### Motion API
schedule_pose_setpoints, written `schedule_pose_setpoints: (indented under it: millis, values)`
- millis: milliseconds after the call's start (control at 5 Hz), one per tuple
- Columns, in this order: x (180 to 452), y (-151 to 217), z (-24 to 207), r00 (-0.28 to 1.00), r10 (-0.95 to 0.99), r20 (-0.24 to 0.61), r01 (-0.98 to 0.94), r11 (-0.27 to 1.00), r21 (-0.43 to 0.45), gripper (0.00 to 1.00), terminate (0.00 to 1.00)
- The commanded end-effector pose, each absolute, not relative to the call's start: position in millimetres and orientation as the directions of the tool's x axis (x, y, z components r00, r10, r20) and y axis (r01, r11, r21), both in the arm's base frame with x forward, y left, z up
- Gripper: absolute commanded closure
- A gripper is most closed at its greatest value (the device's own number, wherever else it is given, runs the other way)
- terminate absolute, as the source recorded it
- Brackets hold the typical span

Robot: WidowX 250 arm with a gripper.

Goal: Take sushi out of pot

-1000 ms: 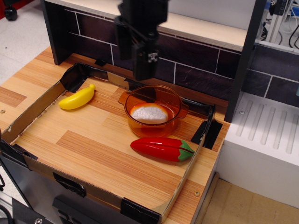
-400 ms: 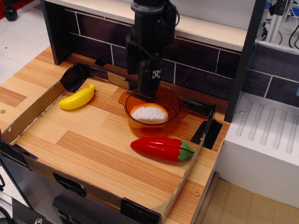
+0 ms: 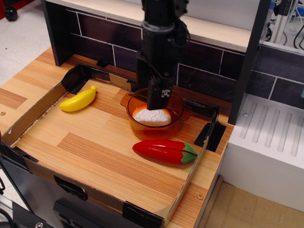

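Note:
The sushi [image 3: 151,117], white bumpy top with an orange edge, lies inside the transparent orange pot [image 3: 176,124] at the back middle of the wooden board. My black gripper [image 3: 158,105] hangs straight down into the pot's mouth, its tips right above the far part of the sushi. The near finger [image 3: 159,97] hides the gap, so I cannot tell whether the open jaws are touching the sushi.
A yellow banana [image 3: 78,99] lies at the left of the board. A red chili pepper [image 3: 164,151] with a green stem lies just in front of the pot. A low cardboard rim [image 3: 33,114] edges the board. A dark tiled wall [image 3: 204,71] stands behind, a white block [image 3: 270,142] at the right.
My gripper has come down and slightly right, from above and behind the pot into its mouth over the sushi. The sushi, pot, banana and chili have not moved.

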State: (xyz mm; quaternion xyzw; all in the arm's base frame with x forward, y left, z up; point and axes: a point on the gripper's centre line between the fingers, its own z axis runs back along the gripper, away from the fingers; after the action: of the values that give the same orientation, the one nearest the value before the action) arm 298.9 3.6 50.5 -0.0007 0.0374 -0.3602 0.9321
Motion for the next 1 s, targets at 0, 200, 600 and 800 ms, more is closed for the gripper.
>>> schedule_pose_setpoints:
  millis: [0, 200, 600, 800]
  values:
    - [302, -4, 47, 0.735, -0.677, -0.041, 0.678, 0.734, 0.027, 0.0, 0.0]
    - [300, -5, 38, 0.732, -0.679, -0.057, 0.681, 0.731, 0.042, 0.0, 0.0]
    - [300, -1, 31, 0.742, -0.668, -0.058, 0.67, 0.741, 0.034, 0.0, 0.0]
    - [298, -3, 24, 0.738, -0.67, -0.08, 0.674, 0.738, 0.034, 0.0, 0.0]
